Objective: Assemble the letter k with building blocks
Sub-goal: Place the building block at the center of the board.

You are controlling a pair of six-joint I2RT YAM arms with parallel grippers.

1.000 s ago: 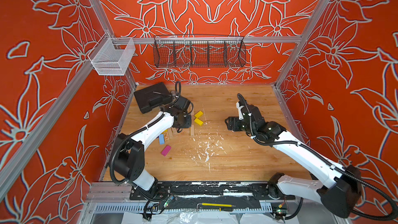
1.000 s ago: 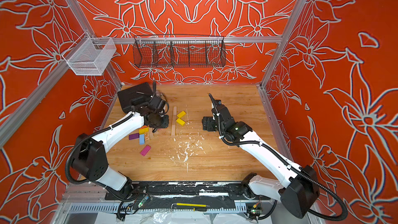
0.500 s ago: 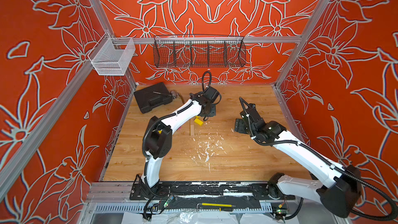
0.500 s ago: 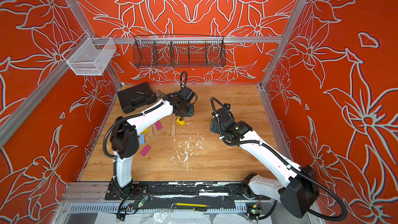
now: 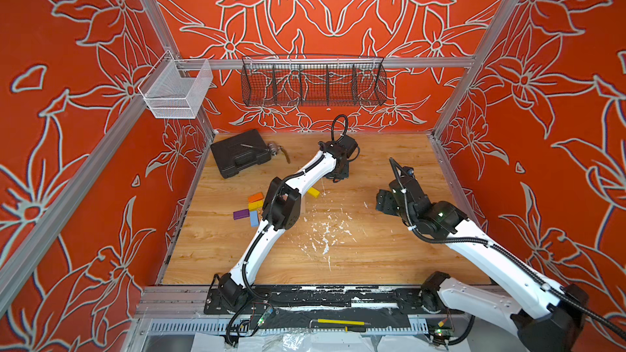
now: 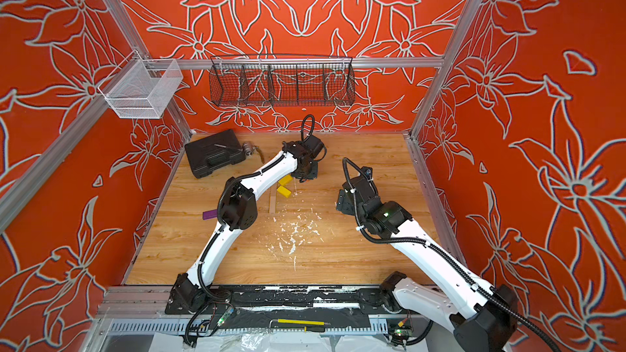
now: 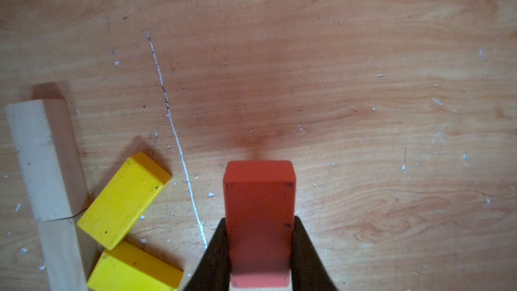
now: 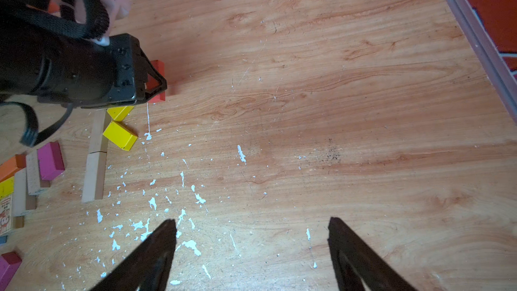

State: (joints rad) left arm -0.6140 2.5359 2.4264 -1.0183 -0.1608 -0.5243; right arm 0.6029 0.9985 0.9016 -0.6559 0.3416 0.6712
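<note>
Red block (image 7: 259, 214), clamped lengthwise in left fingers (image 7: 215, 253), points downward; right fingers (image 8: 156, 250) apart.

Bright, even light; red block (image 7: 258, 214) casts a soft shadow (near end blurred).

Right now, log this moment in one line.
left claw: shut on red block | right claw: open, empty | yellow blocks: beside pale bar

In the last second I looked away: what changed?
The left gripper, shut on the red block, swung from the block pile toward the table's middle. The right gripper drew back slightly, jaws open. The yellow blocks, pale bars and black case stayed put.
</note>
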